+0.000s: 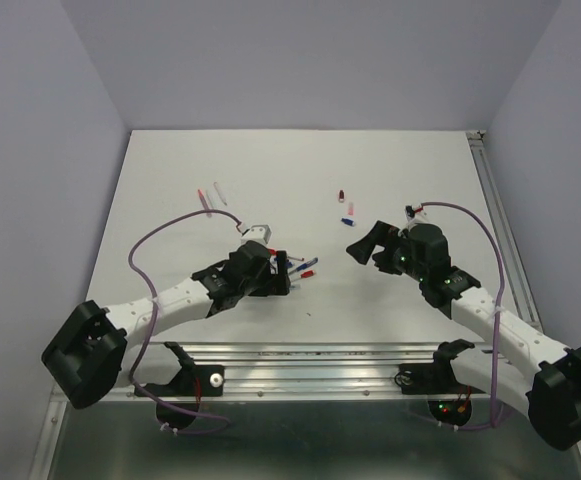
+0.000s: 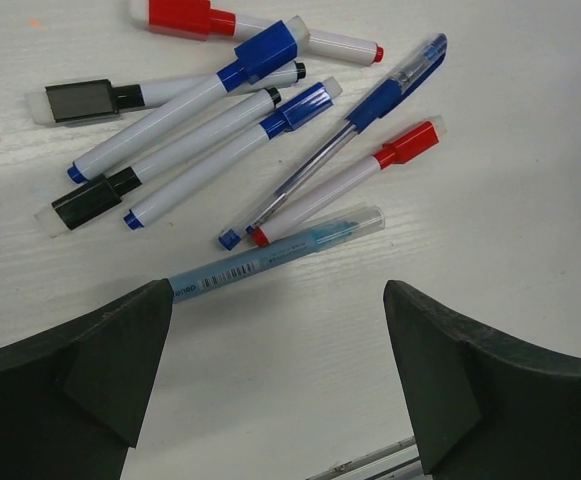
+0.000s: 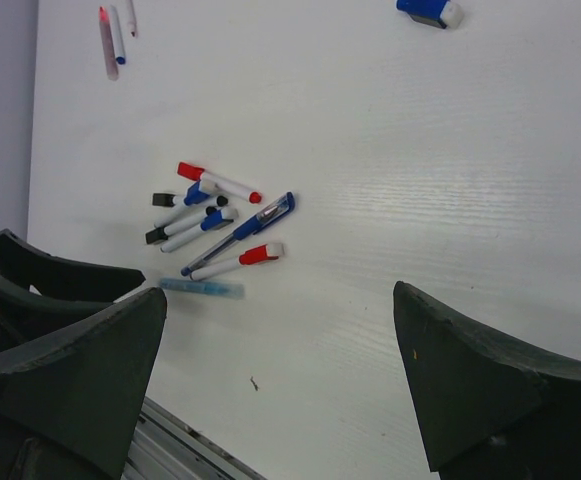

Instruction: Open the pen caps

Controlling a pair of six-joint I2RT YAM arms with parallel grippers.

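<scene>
Left gripper spread, eight pens clustered, two red caps, two black caps

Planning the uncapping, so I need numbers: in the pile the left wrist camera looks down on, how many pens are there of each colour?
Red-capped markers: 2
Blue-capped markers: 2
Black-capped markers: 2
Blue ballpoint: 1
Pale blue translucent pen: 1
Total: 8

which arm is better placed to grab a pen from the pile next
Left. The left hand, open, hovers right at the pen pile; the right hand, also open, sits farther off.
</scene>
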